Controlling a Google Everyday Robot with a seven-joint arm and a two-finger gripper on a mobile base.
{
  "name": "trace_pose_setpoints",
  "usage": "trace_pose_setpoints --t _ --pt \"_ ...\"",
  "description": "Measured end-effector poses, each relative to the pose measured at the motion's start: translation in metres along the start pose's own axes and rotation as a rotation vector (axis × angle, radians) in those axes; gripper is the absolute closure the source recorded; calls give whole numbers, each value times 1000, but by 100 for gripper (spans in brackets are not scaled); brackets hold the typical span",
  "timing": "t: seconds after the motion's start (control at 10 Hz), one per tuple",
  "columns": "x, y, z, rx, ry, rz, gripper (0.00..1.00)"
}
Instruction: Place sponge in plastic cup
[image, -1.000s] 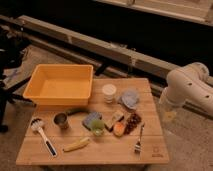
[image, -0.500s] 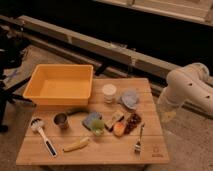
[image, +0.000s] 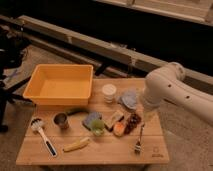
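Note:
A wooden table (image: 105, 152) holds the items. A sponge (image: 114, 119), pale with a dark underside, lies near the middle. A small green plastic cup (image: 97, 127) stands just left of it, against a blue-grey pad (image: 90, 119). A white cup (image: 108, 92) stands further back. My white arm (image: 167, 85) comes in from the right and bends down over the table's right side. My gripper (image: 148, 113) hangs at its lower end, right of the sponge and above a dark reddish item (image: 132, 122). It holds nothing that I can see.
A yellow bin (image: 60, 85) sits at the back left. A metal cup (image: 61, 120), a white brush (image: 41, 134), a banana (image: 76, 145), an orange (image: 119, 130), a fork (image: 138, 141) and a blue-grey cloth (image: 130, 98) are on the table. Rails run behind.

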Motion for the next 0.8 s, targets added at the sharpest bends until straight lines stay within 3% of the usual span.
trace_pose_setpoints --t 0.3,0.4,0.5,0.8 --pt "-74 -7 1 13 -46 -178 35" --pt "-111 -8 2 16 -66 -270 35" --pt "-122 -8 2 17 -75 -296 35" --pt "-121 -8 2 18 -70 -297 35"
